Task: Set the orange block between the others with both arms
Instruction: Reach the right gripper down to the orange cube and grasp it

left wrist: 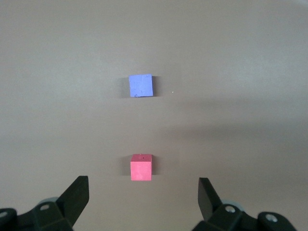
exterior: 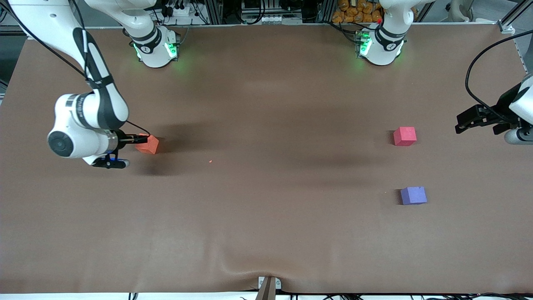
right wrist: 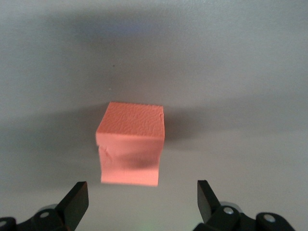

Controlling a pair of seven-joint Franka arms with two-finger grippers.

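While the orange block [exterior: 148, 144] sits on the brown table [exterior: 266, 216] toward the right arm's end, the right hand [exterior: 125, 150] hangs low just beside it, fingers spread wide and holding nothing. Toward the left arm's end lie the red-pink cube [exterior: 404, 136] and, nearer the front camera, the blue-purple cube [exterior: 413, 195], well apart. Beside them the left hand [exterior: 468, 121] hovers, wide and empty
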